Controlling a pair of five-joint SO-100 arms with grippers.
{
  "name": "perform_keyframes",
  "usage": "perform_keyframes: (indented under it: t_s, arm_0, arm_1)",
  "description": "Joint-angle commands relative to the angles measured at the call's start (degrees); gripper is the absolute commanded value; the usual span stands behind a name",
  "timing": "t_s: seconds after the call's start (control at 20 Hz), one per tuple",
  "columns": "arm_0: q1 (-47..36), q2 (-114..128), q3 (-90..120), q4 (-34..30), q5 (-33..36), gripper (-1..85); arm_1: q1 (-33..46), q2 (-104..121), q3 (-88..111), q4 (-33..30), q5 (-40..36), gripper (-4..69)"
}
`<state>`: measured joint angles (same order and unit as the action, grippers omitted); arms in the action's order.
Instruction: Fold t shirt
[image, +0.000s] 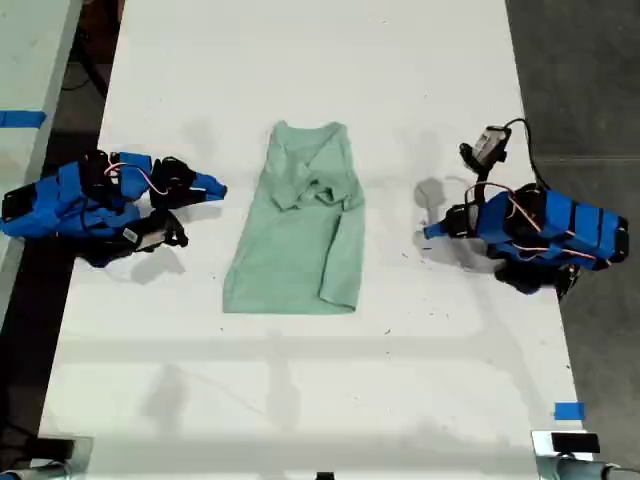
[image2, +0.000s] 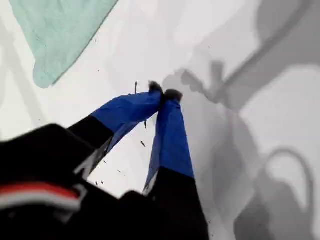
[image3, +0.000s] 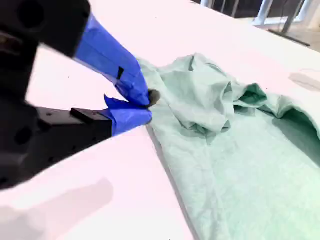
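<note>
A white table (image: 300, 60) fills the exterior view, with dark floor along both sides and a strip of blue tape (image: 569, 411) near the table's lower corner at the exterior view's right.

My first gripper (image2: 164, 93) sits at the exterior view's right (image: 430, 232), its blue jaws brought together tip to tip with nothing between them, hovering over bare table. Small dark specks dot the surface around it. In its wrist view a corner of the t shirt (image2: 60, 30) shows well apart from the tips.

My second gripper (image3: 147, 107) sits at the exterior view's left (image: 218, 186), jaws nearly closed with only a narrow gap at the tips and no cloth caught in them. Its tips lie just beside the shirt's near edge (image3: 225, 150); I cannot tell whether they touch the fabric.

The pale mint-green t shirt (image: 300, 240) lies in the middle of the table between the two arms, neckline toward the exterior view's top, hem toward its bottom. The upper part is bunched and wrinkled, with a sleeve folded inward over the chest; the lower part lies flatter.
</note>
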<state>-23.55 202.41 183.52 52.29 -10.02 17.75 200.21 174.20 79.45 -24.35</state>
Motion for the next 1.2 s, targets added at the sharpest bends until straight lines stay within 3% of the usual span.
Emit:
perform_keyframes:
  t_s: [0.0, 0.35, 0.45, 0.7, 0.85, 0.95, 1.15]
  arm_0:
    - [-0.18, 0.26, 1.05, -0.09, 0.18, -0.2]
    - [1.14, 0.26, 0.97, 0.35, 1.49, -0.2]
    - [4.57, 0.26, 0.26, -3.16, 3.08, -0.3]
    - [9.32, -16.52, -21.36, 8.35, -1.85, -0.1]
    - [15.03, -52.03, -49.48, 17.93, -1.23, 12.2]
    - [16.7, -71.28, -66.36, 24.87, 5.19, 19.2]
    - [19.51, -78.93, -65.74, 21.88, 11.87, 21.4]
  arm_1:
    - [-0.88, 0.7, 2.64, -0.35, 0.44, 1.8]
    - [-0.88, 0.7, 2.64, -0.35, 0.44, 1.8]
    - [-0.62, 0.7, 2.64, -0.35, 0.35, 1.8]
    - [-0.18, 0.7, 2.64, -0.35, 0.18, 1.8]
    - [-0.35, 0.7, 2.64, -0.35, 0.35, 1.8]
    - [-0.18, 0.7, 2.64, -0.35, 0.26, 1.8]
    - [-0.53, 0.7, 2.64, -0.35, 0.18, 1.8]
